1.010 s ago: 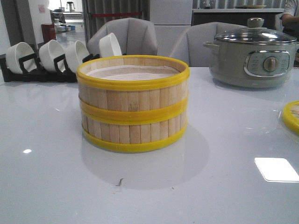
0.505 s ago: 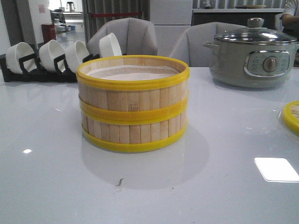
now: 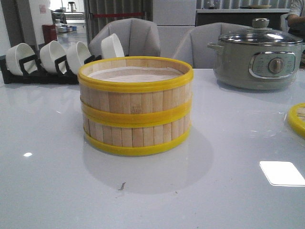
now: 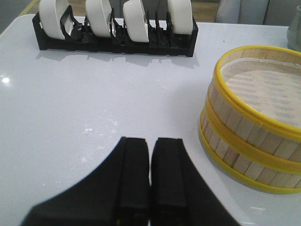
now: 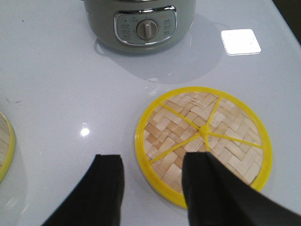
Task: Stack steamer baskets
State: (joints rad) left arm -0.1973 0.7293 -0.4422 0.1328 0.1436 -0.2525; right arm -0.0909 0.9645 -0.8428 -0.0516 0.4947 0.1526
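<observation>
Left gripper (image 4: 150, 174): we see its two black fingers pressed together, nothing between them, hanging above bare white table (image 4: 84, 103) just beside the baskets.

Right gripper (image 5: 153, 188): we see its fingers spread wide and empty, poised over the near edge of the lid (one finger overlaps the rim in this view; whether it touches, we cannot tell).

Lid (image 5: 203, 143): a yellow-rimmed woven disc lying flat on the table, in front of the electric pot (image 5: 141, 23) and well apart from the stack; in the front view only its edge (image 3: 297, 119) shows at the right border.

Upper steamer basket (image 3: 136, 90): seated squarely on its twin, rims aligned, whitish liner visible inside, top uncovered.

Lower steamer basket (image 3: 137, 136): resting on the table at the centre of the front view.

Surroundings: a black rack of white bowls (image 3: 57, 59) stands behind the stack to the left; the grey-green pot with glass lid stands behind to the right.

Progress: we judge the stacking of the two baskets done. What appears left is the lid, not yet on top; the spread right gripper above it suggests that a grasp of it comes next.
</observation>
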